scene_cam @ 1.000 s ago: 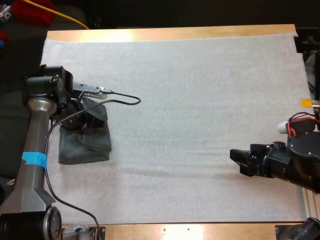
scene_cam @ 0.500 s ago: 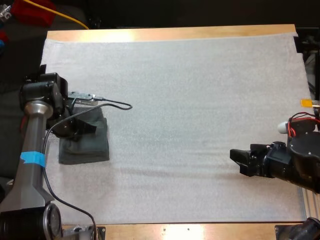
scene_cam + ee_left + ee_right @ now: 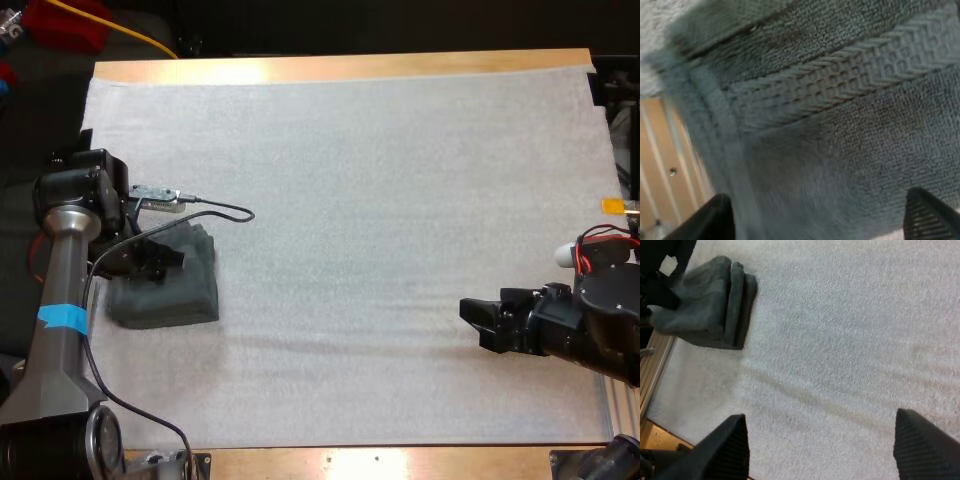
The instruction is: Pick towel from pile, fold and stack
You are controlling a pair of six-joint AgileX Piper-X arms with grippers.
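left claw open over the folded stack at the mat's left edge

the left gripper (image 3: 150, 258) sits low on the folded towel stack (image 3: 178, 292), at the stack's far-left part. in the left wrist view its 2 fingers stand wide apart with the woven border of the towel close beneath them. i see nothing pinched between them, so i read it as fully open and holding nothing. the right gripper (image 3: 478, 325) hovers near the mat's right side, well apart from the stack. its fingers are spread too, with only bare mat (image 3: 380, 200) beneath them.

my judgement is that the step in hand is settling the folded towel on the stack and letting go. seen from the right wrist, the layers lie neatly on the side toward the open mat, but the top bulges up on the side by the left gripper. to do this well, the claw should stay wide and rise straight up before swinging away, so no finger snags the top layer and drags it askew. a light press on the bulge first would help.

edges matter here. the stack lies close to the mat's left edge, and the wooden table (image 3: 660, 150) shows just beside the towel's border. any push further that way risks sliding it off the mat. all the open room lies between the stack and the right gripper, so exits should go that way.
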